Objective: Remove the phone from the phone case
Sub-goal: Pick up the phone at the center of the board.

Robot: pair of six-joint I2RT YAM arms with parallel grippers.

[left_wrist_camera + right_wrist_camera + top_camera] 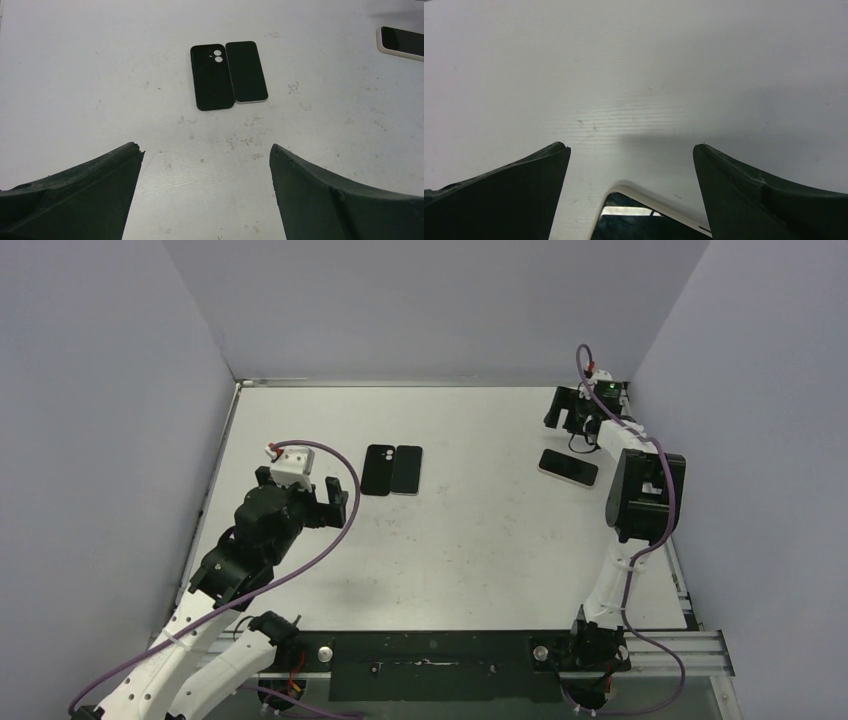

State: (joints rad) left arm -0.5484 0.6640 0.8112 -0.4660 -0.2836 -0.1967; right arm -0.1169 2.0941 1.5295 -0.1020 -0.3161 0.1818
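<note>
A phone in a white case (568, 467) lies screen up at the right of the table. Its corner shows at the bottom of the right wrist view (649, 215), between the open jaws and touching neither. My right gripper (566, 418) is open and empty, just beyond that phone, close to the table (631, 147). An empty black case (377, 470) and a bare dark-screened phone (407, 469) lie side by side, touching, at the middle left; they show in the left wrist view as case (212, 77) and phone (246, 72). My left gripper (330, 502) is open and empty, short of them (206, 150).
The white table (480, 540) is boxed in by grey walls at the back and both sides. A black rail runs along the near edge (430, 652). The white-cased phone also shows at the top right of the left wrist view (401, 42).
</note>
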